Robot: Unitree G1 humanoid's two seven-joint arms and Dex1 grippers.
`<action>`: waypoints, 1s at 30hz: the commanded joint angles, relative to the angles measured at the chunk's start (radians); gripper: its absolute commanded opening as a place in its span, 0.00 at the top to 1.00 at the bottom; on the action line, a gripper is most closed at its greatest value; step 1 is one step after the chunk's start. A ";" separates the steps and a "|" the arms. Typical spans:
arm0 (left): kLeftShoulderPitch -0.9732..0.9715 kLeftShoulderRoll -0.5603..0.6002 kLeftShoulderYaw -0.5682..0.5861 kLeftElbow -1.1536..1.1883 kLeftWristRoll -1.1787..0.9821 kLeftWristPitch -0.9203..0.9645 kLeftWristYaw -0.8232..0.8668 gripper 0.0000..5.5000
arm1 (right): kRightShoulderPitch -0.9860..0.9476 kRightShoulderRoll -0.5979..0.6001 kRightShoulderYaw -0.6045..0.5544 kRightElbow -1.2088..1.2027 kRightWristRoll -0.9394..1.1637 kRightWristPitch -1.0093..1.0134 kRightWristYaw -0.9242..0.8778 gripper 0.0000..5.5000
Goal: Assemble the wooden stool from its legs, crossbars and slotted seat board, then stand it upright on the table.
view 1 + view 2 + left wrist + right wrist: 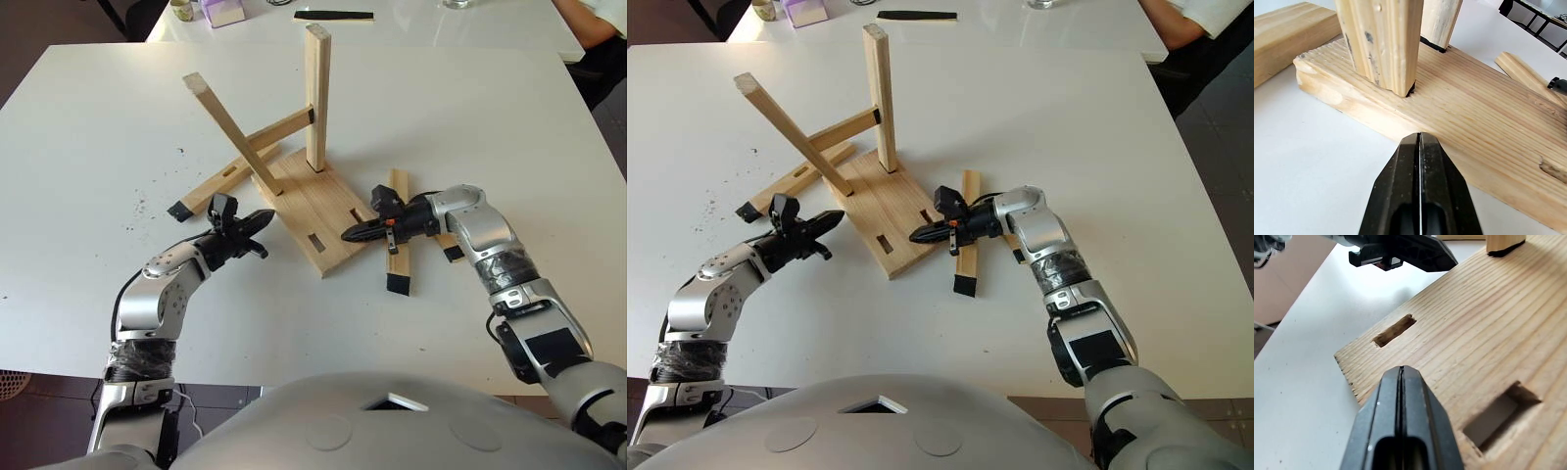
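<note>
Stool parts sit half-built on a white table: the slotted seat board lies flat near the middle, with one leg standing upright in a slot at its far end and a second leg leaning out to the left from its left side, the two joined by a crossbar. A third leg lies flat just beside the board's left edge. To the right of the board a loose black-tipped leg rests on the table, and another black-tipped piece is partly hidden under the right arm. The left gripper, its fingers clenched together on nothing, points at the board's left edge, just beside the foot of the leaning leg. The right gripper, likewise pressed closed and empty, hangs over the board's near right edge, close to two empty slots; whether it touches the wood cannot be told
</note>
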State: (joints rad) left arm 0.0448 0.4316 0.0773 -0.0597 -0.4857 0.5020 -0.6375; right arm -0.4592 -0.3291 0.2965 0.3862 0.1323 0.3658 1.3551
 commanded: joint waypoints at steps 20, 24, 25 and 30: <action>0.039 0.090 -0.099 -0.106 0.088 0.060 -0.044 1.00 | -0.183 -0.069 0.061 0.224 -0.156 -0.240 0.008 1.00; 0.011 0.089 -0.115 -0.078 0.104 0.041 -0.062 1.00 | -0.141 -0.096 0.079 0.140 -0.141 -0.204 0.078 1.00; 0.005 0.088 -0.120 -0.072 0.107 0.036 -0.069 1.00 | -0.123 -0.100 0.080 0.119 -0.138 -0.188 0.084 1.00; -0.028 0.078 -0.129 -0.036 0.114 0.024 -0.083 1.00 | -0.036 -0.117 0.056 0.003 -0.077 -0.076 0.082 1.00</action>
State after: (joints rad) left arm 0.0308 0.5168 -0.0368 -0.1080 -0.3728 0.5293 -0.7039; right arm -0.5342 -0.4451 0.3546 0.4462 0.0200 0.2430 1.4368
